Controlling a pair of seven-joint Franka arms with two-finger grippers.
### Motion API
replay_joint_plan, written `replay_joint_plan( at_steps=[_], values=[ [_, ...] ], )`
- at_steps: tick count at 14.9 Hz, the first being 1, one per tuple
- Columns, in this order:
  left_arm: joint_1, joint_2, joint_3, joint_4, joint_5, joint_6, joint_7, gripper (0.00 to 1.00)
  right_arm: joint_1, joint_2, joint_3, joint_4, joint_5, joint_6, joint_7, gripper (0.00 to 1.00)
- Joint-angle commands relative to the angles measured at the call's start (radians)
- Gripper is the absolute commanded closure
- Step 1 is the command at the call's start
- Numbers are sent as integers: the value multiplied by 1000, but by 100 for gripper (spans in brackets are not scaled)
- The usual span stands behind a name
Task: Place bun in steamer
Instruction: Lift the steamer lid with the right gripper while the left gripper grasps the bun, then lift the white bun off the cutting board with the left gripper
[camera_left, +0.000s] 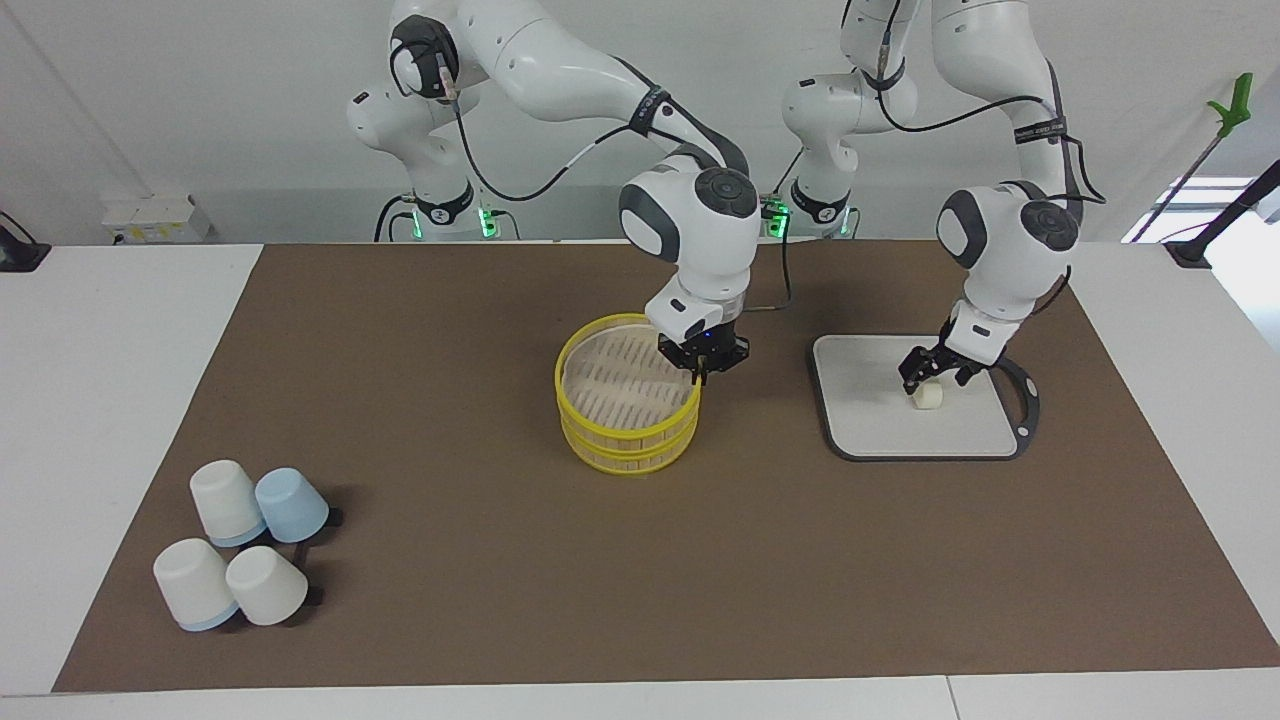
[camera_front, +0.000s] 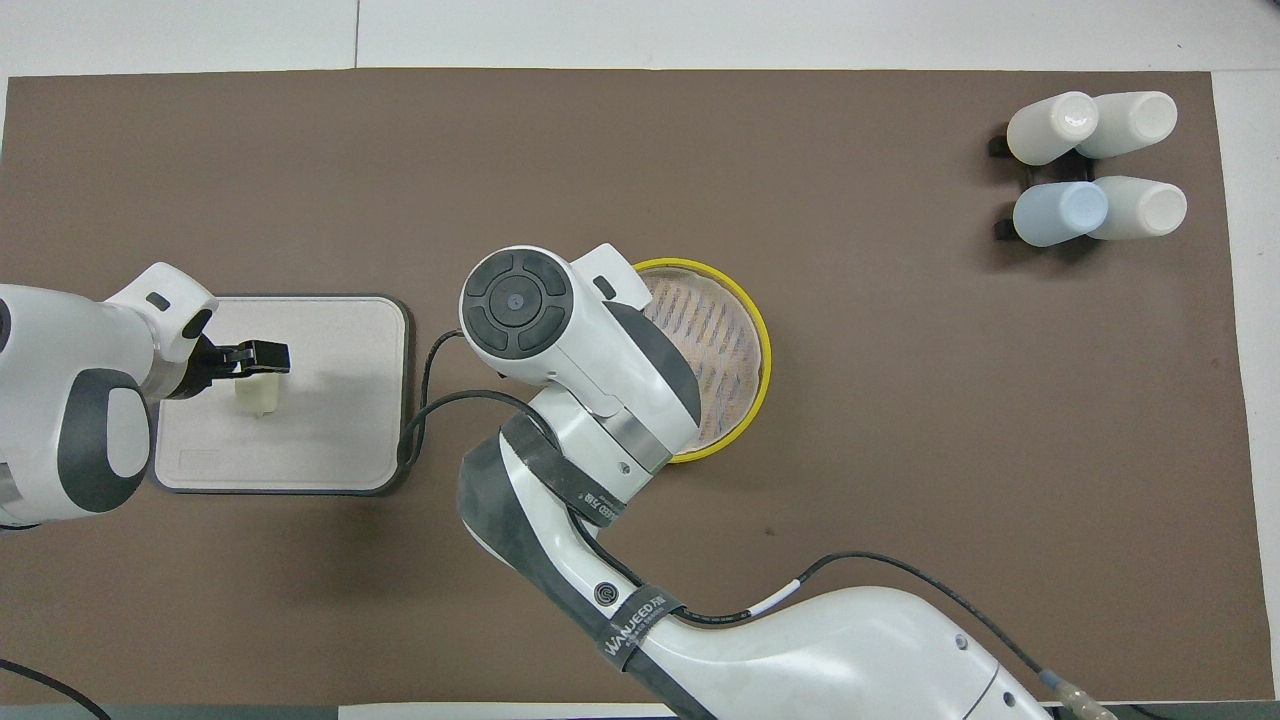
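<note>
I see my left claw (camera_left: 926, 378) down low over the bun (camera_left: 927, 397), its jaws spread wide with the tips at the bun's upper edge; I cannot tell whether they touch it. The bun lies on a pale tray (camera_left: 868, 422) with a dark rim, toward the left arm's end of the tabletop. My right claw (camera_left: 702, 371) is pinched tight on the yellow rim of the steamer (camera_left: 625, 447), on the side toward the tray. The steamer stands mid-way along the brown mat (camera_left: 450, 400), well apart from the tray. Four upturned cups (camera_left: 245, 545) cluster at the right arm's end, farther from the robots.
</note>
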Motion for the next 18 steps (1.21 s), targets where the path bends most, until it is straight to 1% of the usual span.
replay_joint_plan(
  at_steps=[1,3,5,8,11,12,13,15,18],
  values=[
    [4,30,-4,-18,20,53,1,0,0,-13,-4,14,-24,-80,7,100],
    [-3,57,-4,-18,20,60,1,0,-5,-17,-5,72,-24,-144,4,100],
    [-5,59,-3,-18,20,55,1,0,-26,-65,-8,79,-13,-154,-32,100],
    [-3,54,-3,-20,20,15,-1,0,-109,-124,-5,73,10,-170,-208,100],
    [-8,51,-3,-18,20,-9,-8,0,-199,-157,-10,68,9,-219,-359,100],
    [-8,48,-3,-18,20,-19,-8,5,-234,-172,-10,60,7,-227,-396,100],
    [-8,42,-3,-17,20,-43,-10,12,-267,-184,-10,54,7,-231,-434,100],
    [-8,36,-3,-13,20,-62,-11,21,-319,-197,-8,53,7,-242,-491,100],
    [-7,36,-3,-7,20,-63,-11,45,-359,-200,-8,50,9,-251,-502,100]
  ],
)
